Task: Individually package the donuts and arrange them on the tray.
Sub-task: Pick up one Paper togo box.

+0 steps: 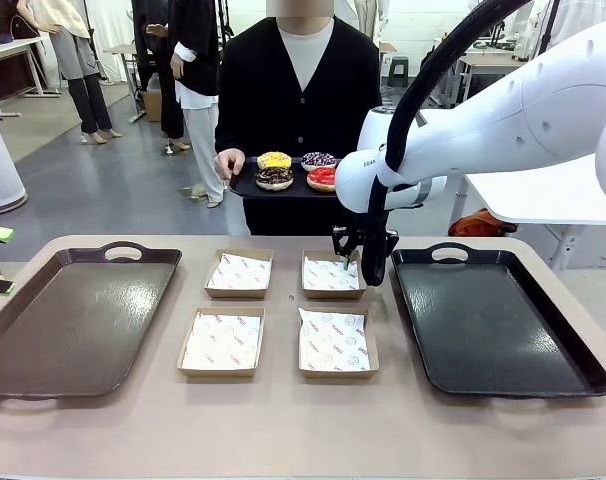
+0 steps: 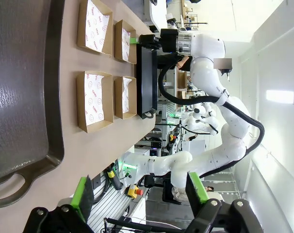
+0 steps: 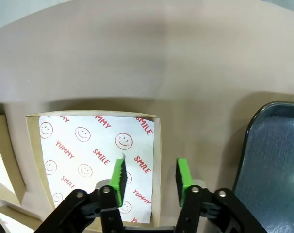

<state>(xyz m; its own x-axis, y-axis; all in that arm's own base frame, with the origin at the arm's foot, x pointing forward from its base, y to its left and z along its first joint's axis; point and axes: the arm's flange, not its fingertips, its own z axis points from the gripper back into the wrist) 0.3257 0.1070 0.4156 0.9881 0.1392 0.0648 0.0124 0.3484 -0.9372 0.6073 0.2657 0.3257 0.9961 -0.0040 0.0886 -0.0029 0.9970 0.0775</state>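
Four shallow brown cardboard boxes (image 1: 221, 371) sit in two rows on the tan table (image 1: 283, 430). Each is lined with white paper (image 1: 333, 342) printed with red "YUMMY", "SMILE" and smiley faces. People (image 1: 195, 60) stand farther back.

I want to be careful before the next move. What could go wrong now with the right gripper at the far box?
The right gripper straddles the box's right wall; closing may also pinch the paper liner and pull it askew.
The box lies close to the right tray; a sideways pull could catch on its rim.
The person's small tray of donuts seems near the right arm; a lift could bump it.
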